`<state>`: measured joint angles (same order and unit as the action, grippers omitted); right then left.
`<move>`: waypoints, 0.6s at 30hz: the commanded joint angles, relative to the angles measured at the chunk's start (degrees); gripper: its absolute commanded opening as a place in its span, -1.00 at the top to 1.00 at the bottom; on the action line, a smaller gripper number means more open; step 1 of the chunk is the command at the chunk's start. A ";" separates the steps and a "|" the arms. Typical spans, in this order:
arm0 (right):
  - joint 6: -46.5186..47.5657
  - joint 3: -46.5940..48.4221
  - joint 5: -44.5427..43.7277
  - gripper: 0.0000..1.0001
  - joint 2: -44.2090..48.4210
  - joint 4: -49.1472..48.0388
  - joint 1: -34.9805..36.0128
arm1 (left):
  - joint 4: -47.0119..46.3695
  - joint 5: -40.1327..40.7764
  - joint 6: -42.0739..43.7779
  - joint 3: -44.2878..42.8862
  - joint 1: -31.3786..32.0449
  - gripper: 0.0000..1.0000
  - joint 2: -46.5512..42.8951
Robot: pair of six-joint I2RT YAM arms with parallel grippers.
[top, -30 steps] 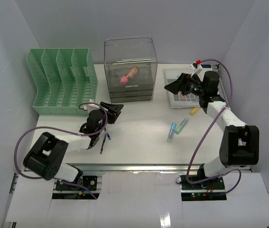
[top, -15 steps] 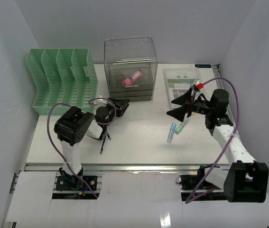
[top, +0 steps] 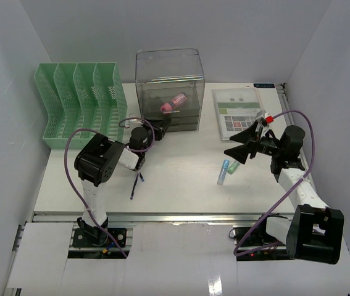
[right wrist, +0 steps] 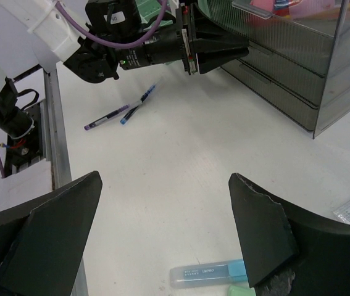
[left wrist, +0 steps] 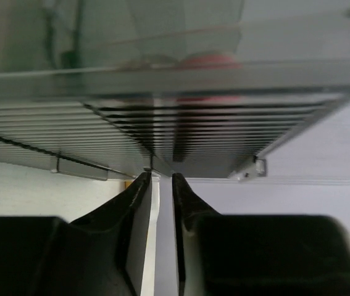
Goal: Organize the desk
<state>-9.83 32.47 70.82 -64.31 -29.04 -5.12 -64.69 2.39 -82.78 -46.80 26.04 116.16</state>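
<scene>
- White desk (top: 181,179) across whole view; markers (top: 227,168) loose right of centre.
- Left gripper (top: 160,125) now up at drawer box (top: 168,74), front edge; jaws narrowed to a slit, grip unclear.
- Right gripper (top: 241,143) wide apart, pulled back over markers.
- Likely drawer pull next.

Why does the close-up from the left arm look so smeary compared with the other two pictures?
Left wrist view: the camera sits very near the clear drawer unit, so its front and the left gripper are soft, with hazy reflections. Right wrist view: sharp, the pens read crisply. Top external view: even light, faint shadows on the desk.
</scene>
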 commanded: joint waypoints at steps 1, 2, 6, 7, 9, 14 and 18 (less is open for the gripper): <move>-4.03 -0.82 2.47 -0.80 1.38 -7.50 -1.20 | 6.58 3.40 -0.28 -1.89 -0.20 0.49 -1.01; -5.21 -1.05 2.55 -0.80 1.46 -8.96 -1.35 | 7.39 3.56 -0.20 -1.89 -0.20 0.50 -1.16; -6.95 -1.68 2.73 -0.80 1.64 -11.15 -1.96 | 9.66 4.59 0.55 -2.22 -0.28 0.55 -2.45; -7.04 -1.81 2.79 -0.80 1.65 -11.37 -2.15 | 9.96 4.64 0.65 -2.35 -0.24 0.55 -2.46; -7.60 -2.01 2.95 -0.80 1.65 -11.78 -2.45 | 10.48 4.52 0.69 -2.67 -0.26 0.48 -2.43; -9.15 -2.57 3.27 -0.80 1.82 -13.64 -3.37 | 13.39 4.63 0.95 -4.50 -0.22 0.18 -2.51; -10.47 -3.03 3.62 -0.80 1.73 -15.00 -4.02 | 14.85 5.26 1.13 -5.32 -0.29 0.26 -2.43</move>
<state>-18.12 29.95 72.97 -63.59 -39.34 -8.36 -55.19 4.10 -82.98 -50.33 26.26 115.39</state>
